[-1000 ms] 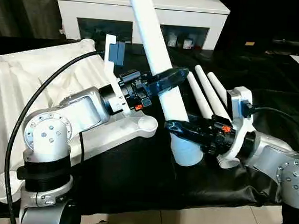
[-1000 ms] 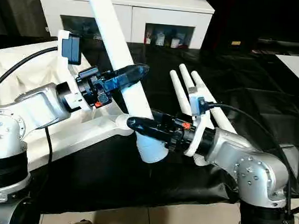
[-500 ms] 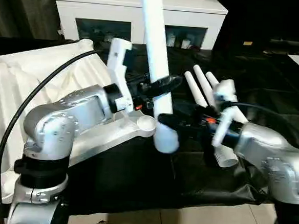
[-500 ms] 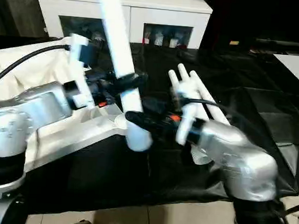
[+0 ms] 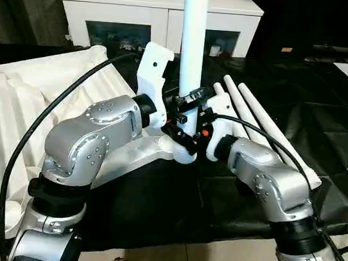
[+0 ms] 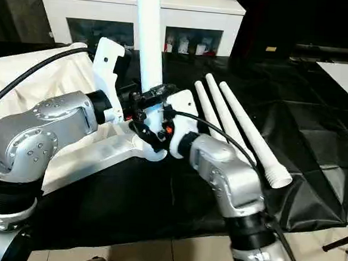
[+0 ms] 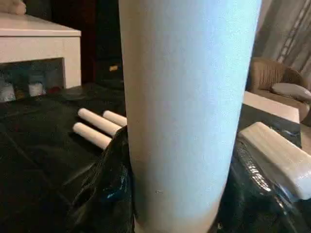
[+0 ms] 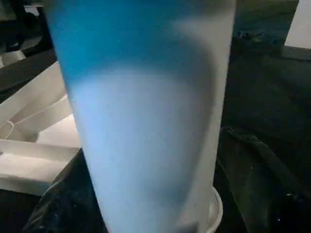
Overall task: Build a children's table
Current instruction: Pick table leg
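From the head, left eye: has swung the leg (image 5: 192,48) out of its lean to upright and carried it across to the near corner socket (image 5: 181,150) of the top (image 5: 39,97), which lies ribbed side up on the black cloth (image 5: 318,117). Pinches the leg low down with the left gripper (image 5: 185,101); crowds in beside the foot with the right gripper (image 5: 193,129), grip there impossible to tell. Probably means lining-up is done and pressing the foot home comes next. Cannot tell whether the foot is already inside the socket or just at its rim. Leaves three spare legs (image 5: 252,118) side by side on the cloth, near the right arm. Shows small items, too small to name, in the dark openings of the cabinet (image 5: 111,6) behind. From the right eye: same upright leg (image 6: 149,39) between both wrists. From the left wrist: clamps dark fingers (image 7: 109,194) against the leg (image 7: 187,111); spare legs (image 7: 97,127) beyond. From the right wrist: looms close to the leg (image 8: 146,121), a round rim (image 8: 216,208) below, top (image 8: 29,131) beside.
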`<state>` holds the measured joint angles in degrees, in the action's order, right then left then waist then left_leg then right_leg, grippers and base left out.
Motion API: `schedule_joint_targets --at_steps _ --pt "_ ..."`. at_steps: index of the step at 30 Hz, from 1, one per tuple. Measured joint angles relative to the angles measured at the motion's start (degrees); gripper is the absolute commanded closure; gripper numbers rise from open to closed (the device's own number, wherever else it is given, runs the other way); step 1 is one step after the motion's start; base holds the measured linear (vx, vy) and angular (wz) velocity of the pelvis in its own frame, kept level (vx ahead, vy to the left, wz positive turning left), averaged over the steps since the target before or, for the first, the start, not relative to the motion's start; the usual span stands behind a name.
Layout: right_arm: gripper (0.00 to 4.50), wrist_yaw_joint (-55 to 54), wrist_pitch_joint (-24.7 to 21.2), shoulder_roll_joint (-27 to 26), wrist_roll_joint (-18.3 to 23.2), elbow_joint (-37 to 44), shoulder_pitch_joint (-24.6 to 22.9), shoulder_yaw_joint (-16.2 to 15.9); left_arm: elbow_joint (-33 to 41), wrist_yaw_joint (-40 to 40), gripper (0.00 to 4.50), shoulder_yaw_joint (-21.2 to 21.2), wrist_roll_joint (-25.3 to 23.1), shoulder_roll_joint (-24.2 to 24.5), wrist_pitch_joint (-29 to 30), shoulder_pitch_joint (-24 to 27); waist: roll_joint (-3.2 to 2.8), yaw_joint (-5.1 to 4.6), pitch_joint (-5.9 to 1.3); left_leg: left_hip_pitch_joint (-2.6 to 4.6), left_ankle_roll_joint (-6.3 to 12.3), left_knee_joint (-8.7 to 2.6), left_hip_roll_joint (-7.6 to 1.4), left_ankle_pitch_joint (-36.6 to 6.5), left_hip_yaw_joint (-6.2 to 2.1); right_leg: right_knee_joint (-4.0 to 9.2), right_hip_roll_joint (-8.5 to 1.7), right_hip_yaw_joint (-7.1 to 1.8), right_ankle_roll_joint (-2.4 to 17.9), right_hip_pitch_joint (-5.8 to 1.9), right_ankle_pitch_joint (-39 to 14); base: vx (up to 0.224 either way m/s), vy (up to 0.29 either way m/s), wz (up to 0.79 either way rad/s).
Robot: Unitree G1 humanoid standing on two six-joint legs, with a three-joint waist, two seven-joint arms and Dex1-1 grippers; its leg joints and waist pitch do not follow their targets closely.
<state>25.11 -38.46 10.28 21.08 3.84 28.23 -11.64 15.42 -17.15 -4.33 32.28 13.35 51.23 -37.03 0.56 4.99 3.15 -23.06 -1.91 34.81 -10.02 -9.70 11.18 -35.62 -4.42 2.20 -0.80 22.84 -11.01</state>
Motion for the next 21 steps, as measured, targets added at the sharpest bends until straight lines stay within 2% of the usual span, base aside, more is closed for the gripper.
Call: schedule_joint_targets --at_steps 13,15,18,21 --pt "2.46 4.6 0.1 1.5 0.7 0.2 0.0 -0.2 -0.1 -1.3 2.62 -0.6 -1.1 0.2 -0.5 0.0 0.00 0.03 0.00 0.01 -0.01 0.02 0.00 0.0 0.00 -0.04 0.00 0.00 0.0 0.00 0.0 0.000 0.000 0.00" --pt "2.57 6.2 -0.3 2.4 1.8 0.6 -0.1 -0.1 -0.1 -1.5 1.92 -0.5 -0.5 0.0 -0.4 0.0 0.00 0.03 0.00 0.01 -0.01 0.03 0.00 0.0 0.00 -0.05 0.00 -0.01 0.0 0.00 0.0 0.000 0.000 0.00" --pt "2.61 10.2 -1.3 4.8 4.2 2.0 -0.7 0.7 -0.4 -3.8 1.90 1.9 3.1 -0.3 1.0 0.0 0.00 0.02 0.00 0.02 -0.01 0.03 0.00 0.0 0.00 -0.07 0.00 -0.01 0.0 -0.01 0.0 0.000 0.000 0.00" --pt "2.62 15.5 -2.2 7.6 7.0 2.8 -0.7 1.8 -0.2 -7.2 1.55 3.0 6.7 0.2 2.0 0.3 0.00 0.05 0.00 0.04 0.00 0.05 0.00 0.0 0.00 -0.10 0.00 -0.01 0.0 -0.01 0.0 0.000 0.000 0.00"
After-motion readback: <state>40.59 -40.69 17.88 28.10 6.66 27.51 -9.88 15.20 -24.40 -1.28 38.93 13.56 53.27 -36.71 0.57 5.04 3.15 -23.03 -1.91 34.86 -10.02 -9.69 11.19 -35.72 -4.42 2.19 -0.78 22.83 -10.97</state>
